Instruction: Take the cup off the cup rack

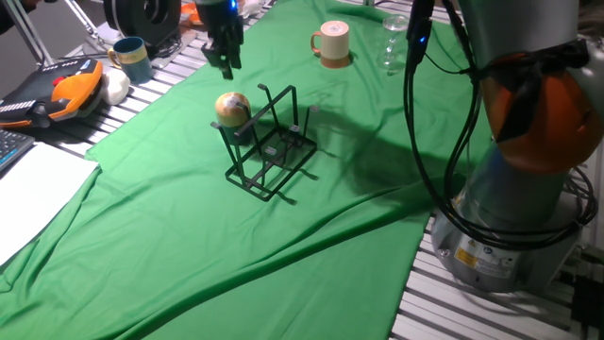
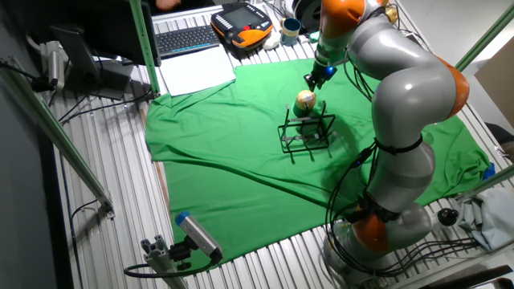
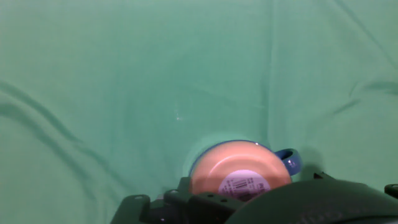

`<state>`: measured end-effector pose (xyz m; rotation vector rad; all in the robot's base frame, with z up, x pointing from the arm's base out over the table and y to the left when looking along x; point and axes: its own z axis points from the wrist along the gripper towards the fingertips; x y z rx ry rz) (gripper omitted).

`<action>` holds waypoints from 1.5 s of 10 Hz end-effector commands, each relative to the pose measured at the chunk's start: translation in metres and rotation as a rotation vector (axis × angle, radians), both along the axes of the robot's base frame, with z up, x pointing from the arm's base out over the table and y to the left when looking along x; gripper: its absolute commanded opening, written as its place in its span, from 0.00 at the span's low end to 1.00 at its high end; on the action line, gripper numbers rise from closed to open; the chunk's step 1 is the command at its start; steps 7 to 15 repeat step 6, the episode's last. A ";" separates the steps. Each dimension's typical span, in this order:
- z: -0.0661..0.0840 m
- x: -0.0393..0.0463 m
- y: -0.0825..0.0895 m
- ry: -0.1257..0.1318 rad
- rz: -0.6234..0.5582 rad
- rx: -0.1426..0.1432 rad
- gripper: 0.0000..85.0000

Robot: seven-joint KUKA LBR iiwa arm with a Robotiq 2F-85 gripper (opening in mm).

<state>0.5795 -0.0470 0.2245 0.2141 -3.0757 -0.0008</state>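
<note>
The cup (image 1: 232, 107) hangs upside down on a prong at the left end of the black wire cup rack (image 1: 274, 151), its tan bottom facing up. Both stand mid-cloth in the other fixed view: cup (image 2: 305, 101), rack (image 2: 309, 138). In the hand view the cup's round tan bottom with a barcode sticker (image 3: 239, 169) fills the lower middle, and a small blue handle sticks out to its right. My gripper (image 1: 226, 66) hovers above and behind the cup, apart from it. It looks open and holds nothing. It also shows in the other fixed view (image 2: 312, 82).
A cream mug (image 1: 331, 43) and a clear glass (image 1: 394, 42) stand at the cloth's far edge. A teal mug (image 1: 131, 59), an orange-black pendant (image 1: 57, 90) and white paper (image 1: 33, 189) lie off the cloth to the left. The arm's base (image 1: 510, 189) stands at the right.
</note>
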 end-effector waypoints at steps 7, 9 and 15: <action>-0.008 0.0002 0.007 -0.010 0.015 0.069 0.00; -0.008 0.0002 0.007 -0.010 0.015 0.069 0.00; -0.008 0.0002 0.007 -0.010 0.015 0.069 0.00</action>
